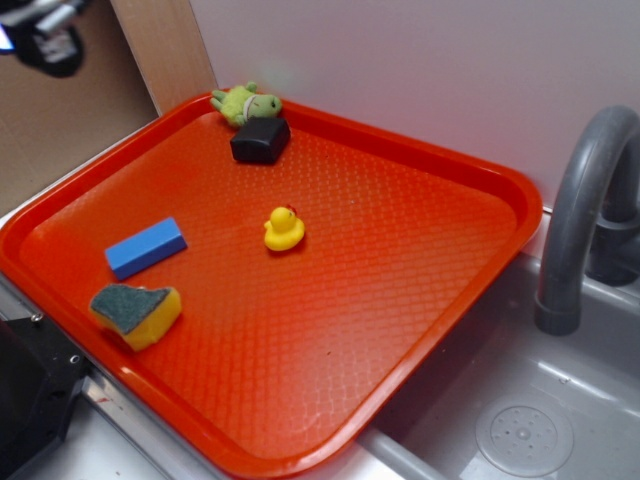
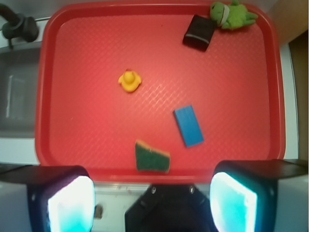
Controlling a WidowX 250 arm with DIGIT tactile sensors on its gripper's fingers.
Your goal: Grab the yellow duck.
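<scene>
Duck first: the yellow duck (image 1: 284, 230) sits upright near the middle of the red tray (image 1: 420, 270) in the exterior view, with a small red-orange mark on its head, nothing touching it. In the wrist view the same duck (image 2: 129, 80) lies in the upper-left-centre part of the tray (image 2: 87, 130).

The gripper (image 2: 152, 200) fills the lower edge of the wrist frame, its two fingers (image 2: 71, 203) spread wide at the lower left and lower right corners, pads glowing pale cyan, holding nothing. It hangs high above the table, well apart from the duck. In the exterior view only a blurred dark part of the arm (image 1: 45, 35) shows in the upper left corner.

A blue block (image 1: 146, 247) lies to the left of the duck in the exterior view, with a yellow sponge (image 1: 136, 312) topped in dark green just below it, near the tray's left rim. At the top edge of the tray a black block (image 1: 261, 139) rests just beside a light-green plush frog (image 1: 246, 102). A grey faucet (image 1: 590, 200) rises at the right of the frame over a grey sink (image 1: 520, 420).
</scene>
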